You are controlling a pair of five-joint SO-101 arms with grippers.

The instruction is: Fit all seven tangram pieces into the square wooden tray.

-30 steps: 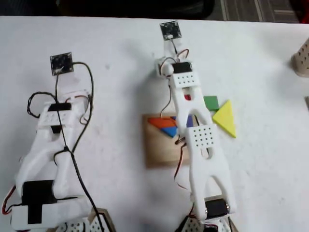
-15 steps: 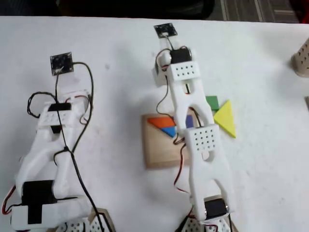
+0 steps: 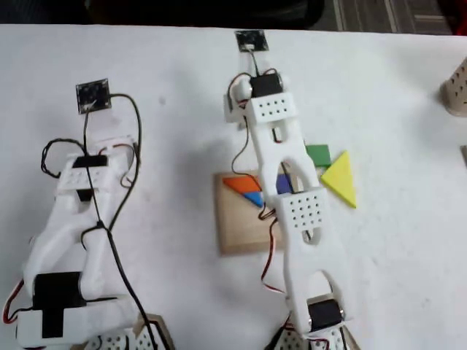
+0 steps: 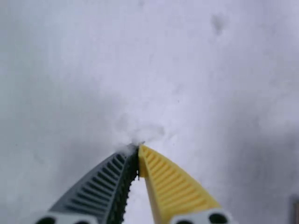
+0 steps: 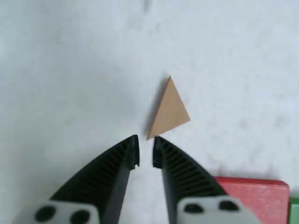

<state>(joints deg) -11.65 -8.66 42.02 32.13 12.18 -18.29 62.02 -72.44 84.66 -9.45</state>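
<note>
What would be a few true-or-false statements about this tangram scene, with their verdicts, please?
1. The yellow triangle lies inside the wooden tray. False: it lies on the table, beside the tray.
2. The left gripper has its fingers shut with nothing between them. True.
3. The right gripper is holding the tan triangle. False: the triangle lies flat on the table just ahead of the fingertips, which are slightly apart.
4. An orange piece lies in the tray. True.
5. The green piece is on the table next to the yellow triangle. True.
</note>
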